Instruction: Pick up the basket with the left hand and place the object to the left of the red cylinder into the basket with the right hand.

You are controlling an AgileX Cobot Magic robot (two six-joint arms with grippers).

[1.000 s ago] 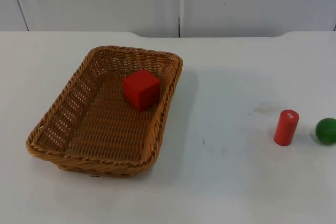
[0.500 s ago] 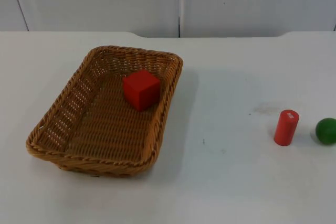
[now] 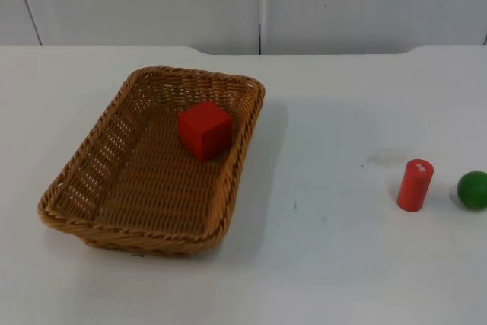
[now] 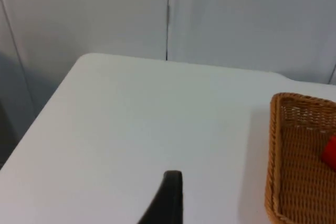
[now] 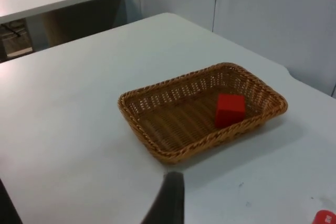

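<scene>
Surface [image 3: 342,264] is white, and we see a grey wall [image 3: 152,1] behind. Basket [image 3: 152,161] holds a red block [image 3: 204,129]. We cannot tell either hand's grip.

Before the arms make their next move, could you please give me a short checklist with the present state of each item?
1. Basket flat on the table, not tipped: ok.
2. Red cube inside the basket, near its far right corner: ok.
3. Red cylinder upright and apart from the basket: ok.
4. Green ball right of the cylinder, not touching it: ok.
5. No gripper holding the basket rim: ok.
6. Left gripper and right gripper open: cannot tell.
</scene>
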